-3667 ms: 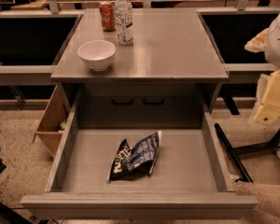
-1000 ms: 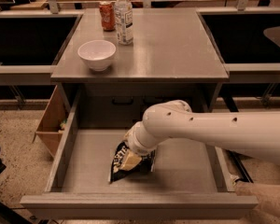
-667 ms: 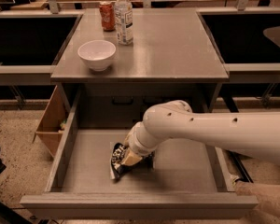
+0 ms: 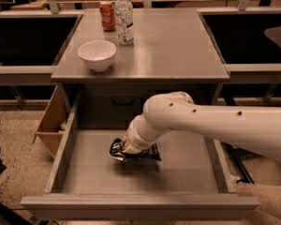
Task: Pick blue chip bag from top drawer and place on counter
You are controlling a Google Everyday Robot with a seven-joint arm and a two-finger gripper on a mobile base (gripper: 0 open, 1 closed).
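Note:
The blue chip bag (image 4: 140,154), dark and crumpled, hangs from my gripper just above the floor of the open top drawer (image 4: 98,170), near its middle. My white arm reaches in from the right and bends down into the drawer. My gripper (image 4: 129,148) is at the bag's top, closed on it, with the bag bunched up around it. The wrist hides the fingers. The counter (image 4: 173,46) is the grey top of the cabinet above the drawer.
On the counter stand a white bowl (image 4: 97,54), a clear bottle (image 4: 124,17) and a red can (image 4: 107,16) at the back left. A wooden box (image 4: 50,123) sits on the floor left of the drawer. Black surfaces flank the counter.
The arm came in from the right and dropped onto the bag. The bag, already crumpled before, is now gathered under the gripper.

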